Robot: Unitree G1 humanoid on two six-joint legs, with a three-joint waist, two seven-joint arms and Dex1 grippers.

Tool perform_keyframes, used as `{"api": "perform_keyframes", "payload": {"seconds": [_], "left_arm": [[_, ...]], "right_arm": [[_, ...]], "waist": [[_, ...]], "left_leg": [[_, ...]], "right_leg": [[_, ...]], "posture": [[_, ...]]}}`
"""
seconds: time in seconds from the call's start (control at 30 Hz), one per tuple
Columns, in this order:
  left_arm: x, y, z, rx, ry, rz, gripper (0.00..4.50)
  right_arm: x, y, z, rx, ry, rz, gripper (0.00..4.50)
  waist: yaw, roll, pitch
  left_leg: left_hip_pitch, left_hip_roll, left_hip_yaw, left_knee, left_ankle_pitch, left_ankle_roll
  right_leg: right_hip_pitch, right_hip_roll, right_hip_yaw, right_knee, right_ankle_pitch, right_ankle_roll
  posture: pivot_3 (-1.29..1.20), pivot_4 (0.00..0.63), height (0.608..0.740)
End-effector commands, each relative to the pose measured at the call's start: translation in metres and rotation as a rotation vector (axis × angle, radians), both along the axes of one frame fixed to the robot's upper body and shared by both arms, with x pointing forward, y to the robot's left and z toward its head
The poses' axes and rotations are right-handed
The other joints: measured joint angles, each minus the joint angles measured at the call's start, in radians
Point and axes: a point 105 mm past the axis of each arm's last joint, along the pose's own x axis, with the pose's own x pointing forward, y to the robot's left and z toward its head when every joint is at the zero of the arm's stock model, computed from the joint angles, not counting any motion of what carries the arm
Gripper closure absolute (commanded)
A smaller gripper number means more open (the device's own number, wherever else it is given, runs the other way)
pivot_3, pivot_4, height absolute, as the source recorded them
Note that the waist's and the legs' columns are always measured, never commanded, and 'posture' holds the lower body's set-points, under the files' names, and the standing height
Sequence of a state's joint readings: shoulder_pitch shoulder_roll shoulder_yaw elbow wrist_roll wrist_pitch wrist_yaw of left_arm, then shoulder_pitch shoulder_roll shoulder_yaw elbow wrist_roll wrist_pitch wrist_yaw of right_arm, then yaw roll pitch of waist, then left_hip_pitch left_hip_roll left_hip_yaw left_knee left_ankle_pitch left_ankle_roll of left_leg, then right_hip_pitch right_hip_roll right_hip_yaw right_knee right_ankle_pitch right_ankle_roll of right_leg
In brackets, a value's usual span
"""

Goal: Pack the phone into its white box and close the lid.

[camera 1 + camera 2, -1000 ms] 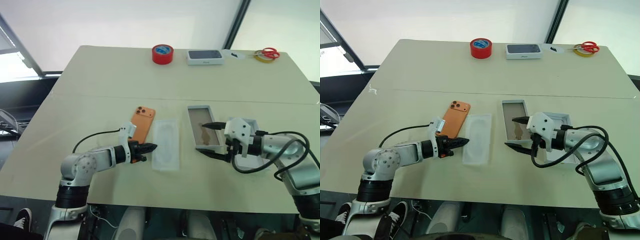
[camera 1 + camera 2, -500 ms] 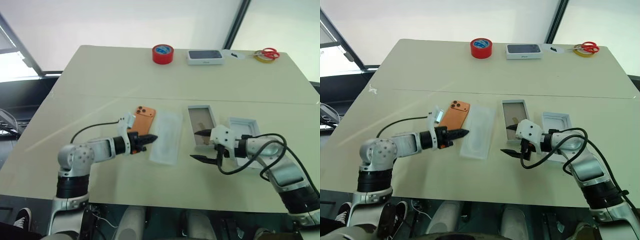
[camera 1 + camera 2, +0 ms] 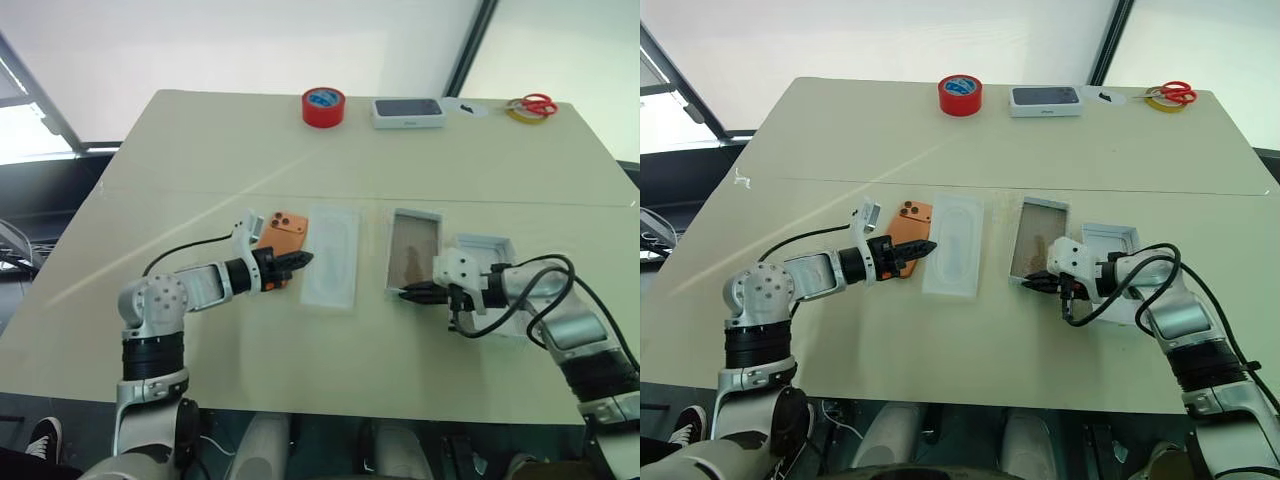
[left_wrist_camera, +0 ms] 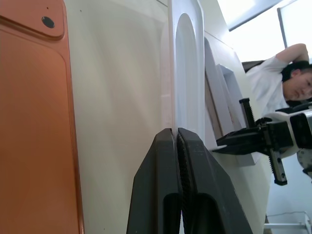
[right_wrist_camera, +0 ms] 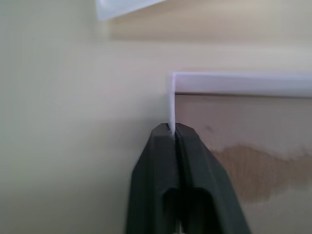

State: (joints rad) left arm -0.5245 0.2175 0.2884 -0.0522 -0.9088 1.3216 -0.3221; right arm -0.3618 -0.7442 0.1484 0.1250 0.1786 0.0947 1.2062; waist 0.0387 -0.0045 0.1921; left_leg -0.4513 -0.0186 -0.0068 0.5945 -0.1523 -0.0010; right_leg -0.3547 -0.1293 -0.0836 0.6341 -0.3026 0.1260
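The phone (image 3: 281, 233) lay flat on the counter (image 3: 200, 150), just left of the white insert (image 3: 331, 257). The left tool (image 3: 303, 259) was clamped on that insert's edge. Further right, the right tool (image 3: 404, 294) pinched the white box's (image 3: 412, 250) near wall, with the lid (image 3: 483, 262) beside it.

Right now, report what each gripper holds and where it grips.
Right gripper: shut on the white box, near wall. Left gripper: shut on the white insert, left edge.
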Motion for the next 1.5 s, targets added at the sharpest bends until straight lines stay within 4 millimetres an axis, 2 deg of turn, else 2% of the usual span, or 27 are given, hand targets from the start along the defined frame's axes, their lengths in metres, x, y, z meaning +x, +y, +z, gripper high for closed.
{"api": "perform_keyframes", "payload": {"seconds": [0.03,0.2,0.4,0.5,0.73,0.8,0.87,0.97,1.1,1.3,1.5], "left_arm": [[0.004,-0.006,0.022,-0.07,-0.054,-0.007,4.5],[0.011,-0.011,0.03,-0.111,-0.061,0.026,4.5],[0.013,-0.019,0.027,-0.076,-0.064,0.019,4.5],[0.013,-0.022,0.024,-0.063,-0.066,0.01,4.5],[0.013,-0.024,0.022,-0.063,-0.068,0.002,4.5],[0.011,-0.025,0.021,-0.047,-0.073,-0.006,4.5],[0.01,-0.024,0.016,-0.017,-0.076,-0.012,4.5],[0.013,-0.022,0.009,0.052,-0.102,-0.021,4.5],[0.019,-0.026,0.006,0.051,-0.111,-0.041,4.5],[0.024,-0.048,0.002,0.048,-0.106,-0.121,4.5],[0.025,-0.049,-0.001,0.033,-0.088,-0.12,4.5]], "right_arm": [[0.002,0.035,0.012,0.071,-0.072,0.04,4.48],[0.008,0.074,0.024,0.154,-0.124,0.038,4.48],[-0.005,0.09,0.017,0.137,-0.109,0.107,4.48],[-0.011,0.089,0.019,0.145,-0.081,0.13,3.63],[-0.011,0.079,0.019,0.113,-0.115,0.106,0.09],[-0.012,0.073,0.023,0.133,-0.086,0.095,0.03],[-0.008,0.056,0.028,0.114,-0.096,0.054,0.03],[0.002,0.021,0.035,0.094,-0.131,-0.063,0.03],[0.007,-0.001,0.04,0.124,-0.147,-0.145,0.03],[0.01,-0.005,0.042,0.147,-0.167,-0.186,0.03],[0.008,-0.01,0.04,0.146,-0.174,-0.212,0.03]], "waist": [[-0.001,0.0,0.0],[-0.001,0.0,0.0],[0.002,-0.001,0.0],[0.0,-0.001,0.0],[-0.001,-0.001,0.0],[0.0,-0.001,0.0],[0.002,-0.001,0.0],[0.002,-0.001,0.0],[0.001,-0.001,0.0],[0.001,-0.001,0.0],[0.0,-0.001,0.0]], "left_leg": [[0.0,0.0,0.0,0.0,0.0,-0.001],[0.0,0.0,0.0,0.0,0.0,-0.003],[0.0,-0.001,-0.001,0.0,0.0,-0.004],[0.0,-0.001,-0.001,0.0,0.0,-0.003],[0.0,0.0,-0.001,0.0,0.001,-0.004],[0.0,0.0,-0.001,0.0,0.001,-0.004],[0.0,0.0,-0.001,0.0,0.001,-0.004],[-0.001,0.0,0.0,0.001,0.0,-0.004],[0.0,0.0,0.001,0.0,0.0,-0.004],[-0.001,0.0,0.0,0.001,0.001,-0.003],[-0.001,0.0,0.0,0.0,0.002,-0.002]], "right_leg": [[0.0,0.0,0.0,0.0,0.0,0.0],[-0.001,0.001,0.0,0.001,0.001,0.0],[0.0,0.001,0.0,0.001,0.001,0.0],[-0.001,0.002,0.0,0.001,0.001,0.0],[-0.001,0.004,0.001,0.002,0.002,-0.001],[-0.001,0.004,0.001,0.002,0.002,-0.001],[-0.001,0.004,0.001,0.002,0.002,-0.001],[-0.001,0.004,0.001,0.001,0.002,-0.001],[-0.001,0.004,0.001,0.001,0.002,-0.001],[-0.001,0.004,0.001,0.001,0.002,-0.001],[-0.002,0.004,0.001,0.001,0.002,-0.001]], "posture": [[0.0,0.15,0.74],[0.0,0.15,0.74],[0.0,0.15,0.74],[0.0,0.15,0.74],[0.0,0.15,0.74],[0.0,0.15,0.74],[0.0,0.15,0.74],[0.0,0.15,0.74],[0.0,0.15,0.74],[0.0,0.15,0.74],[0.0,0.15,0.74]]}}
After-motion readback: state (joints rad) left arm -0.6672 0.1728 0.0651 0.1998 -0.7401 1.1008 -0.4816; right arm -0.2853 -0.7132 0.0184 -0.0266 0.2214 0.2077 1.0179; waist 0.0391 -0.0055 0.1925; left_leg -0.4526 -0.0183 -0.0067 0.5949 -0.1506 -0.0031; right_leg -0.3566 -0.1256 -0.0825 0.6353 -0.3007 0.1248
